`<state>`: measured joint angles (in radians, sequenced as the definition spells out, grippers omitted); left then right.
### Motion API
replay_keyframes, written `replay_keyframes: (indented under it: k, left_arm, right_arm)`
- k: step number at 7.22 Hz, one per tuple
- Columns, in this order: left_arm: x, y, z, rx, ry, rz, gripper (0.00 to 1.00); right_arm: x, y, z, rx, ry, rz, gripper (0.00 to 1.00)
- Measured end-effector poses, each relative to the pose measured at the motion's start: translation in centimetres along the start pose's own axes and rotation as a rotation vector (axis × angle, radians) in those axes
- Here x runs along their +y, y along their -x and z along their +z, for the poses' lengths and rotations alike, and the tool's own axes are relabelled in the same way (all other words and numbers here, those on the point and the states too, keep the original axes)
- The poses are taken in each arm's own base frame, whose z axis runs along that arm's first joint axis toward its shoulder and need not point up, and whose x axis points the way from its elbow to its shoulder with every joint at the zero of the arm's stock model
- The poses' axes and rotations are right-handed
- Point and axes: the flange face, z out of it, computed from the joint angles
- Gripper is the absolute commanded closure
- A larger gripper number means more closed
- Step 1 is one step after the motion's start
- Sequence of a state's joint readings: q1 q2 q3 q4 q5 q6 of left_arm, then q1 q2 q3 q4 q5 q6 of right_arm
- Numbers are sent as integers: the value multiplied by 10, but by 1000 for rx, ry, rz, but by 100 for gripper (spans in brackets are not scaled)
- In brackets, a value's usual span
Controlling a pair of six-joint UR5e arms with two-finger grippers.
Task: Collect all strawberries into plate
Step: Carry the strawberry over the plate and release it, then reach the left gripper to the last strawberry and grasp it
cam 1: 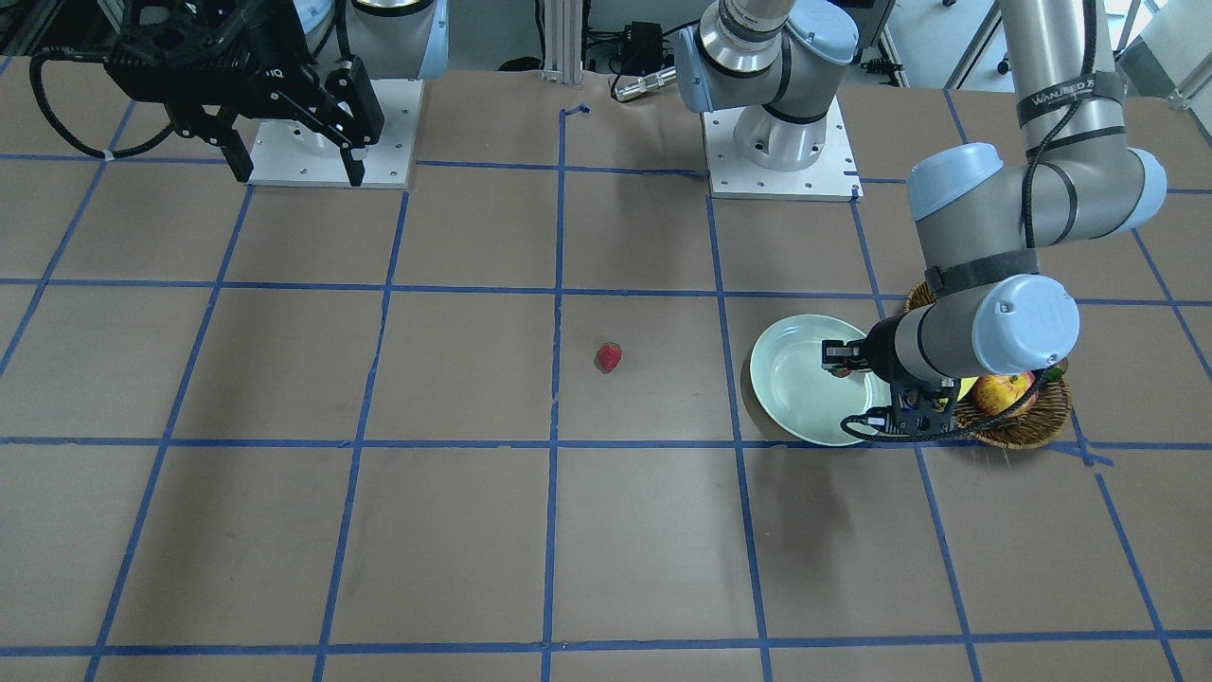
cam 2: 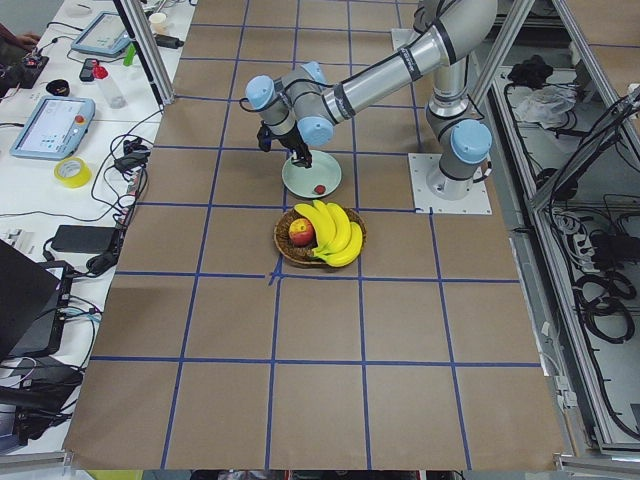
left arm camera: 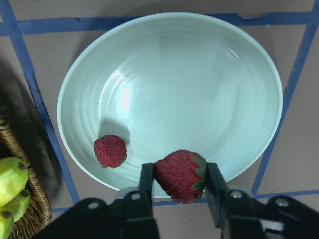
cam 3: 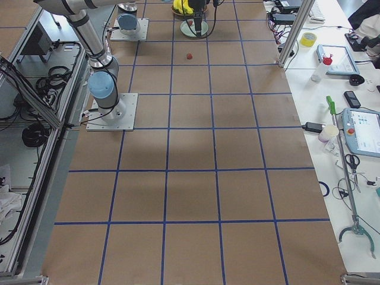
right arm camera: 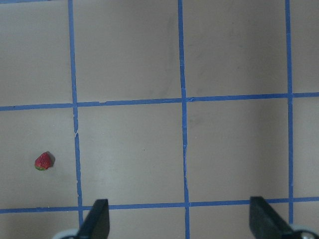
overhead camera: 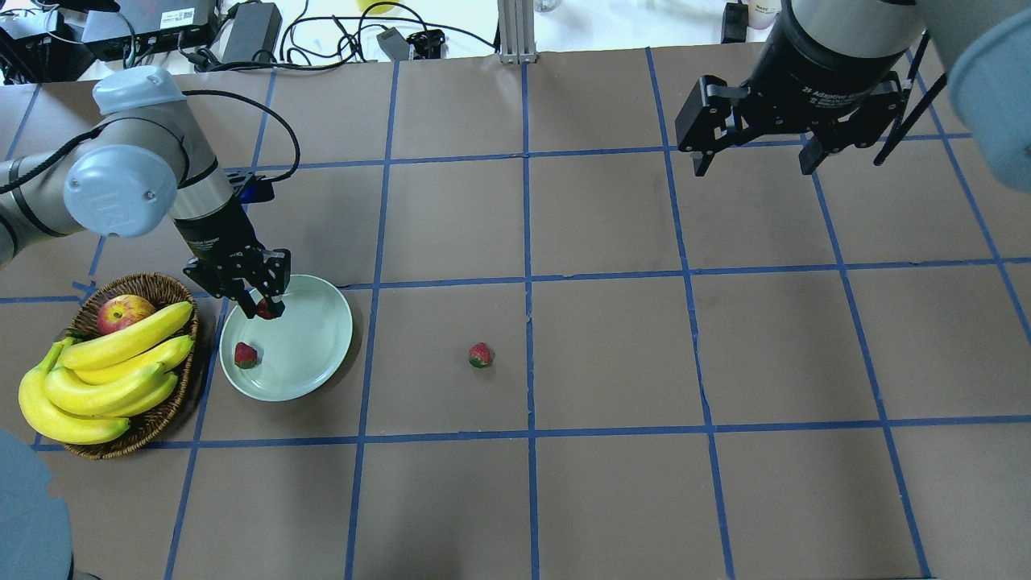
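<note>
Strawberry (left arm camera: 179, 175) pinched in the left gripper (overhead camera: 262, 304) over the rim of the plate (left arm camera: 199, 84); better carried inward before letting go (one berry (left arm camera: 110, 151) lies inside, a third berry (overhead camera: 480, 355) mid-table). Right gripper (overhead camera: 753, 161) hangs open, empty.

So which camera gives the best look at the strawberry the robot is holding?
The left wrist view: the held strawberry sits large between the fingers, over the rim of the plate. Overhead shows only a red speck; front view half hides it; side views are too far.
</note>
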<state>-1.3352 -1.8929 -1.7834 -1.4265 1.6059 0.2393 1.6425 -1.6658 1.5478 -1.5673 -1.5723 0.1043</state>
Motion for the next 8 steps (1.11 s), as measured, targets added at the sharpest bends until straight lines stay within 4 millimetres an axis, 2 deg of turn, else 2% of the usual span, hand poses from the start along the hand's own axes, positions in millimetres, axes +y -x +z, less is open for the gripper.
replay_keyframes:
  k: [1, 4, 5, 6, 8]
  left_arm:
    - [-2, 0, 3, -1, -7, 3, 0]
    - [-1, -2, -6, -6, -46, -2, 0]
    - [0, -12, -11, 2, -61, -15, 0]
    - [0, -34, -16, 16, -88, -43, 0]
    - [1, -110, -23, 11, -160, -31, 0]
  right_arm:
    - [0, 0, 0, 0, 1, 1, 0]
    - [0, 0, 0, 0, 1, 1, 0]
    - [0, 0, 0, 0, 1, 1, 0]
    - [0, 0, 0, 0, 1, 1, 0]
    - [1, -1, -1, 1, 1, 0, 0]
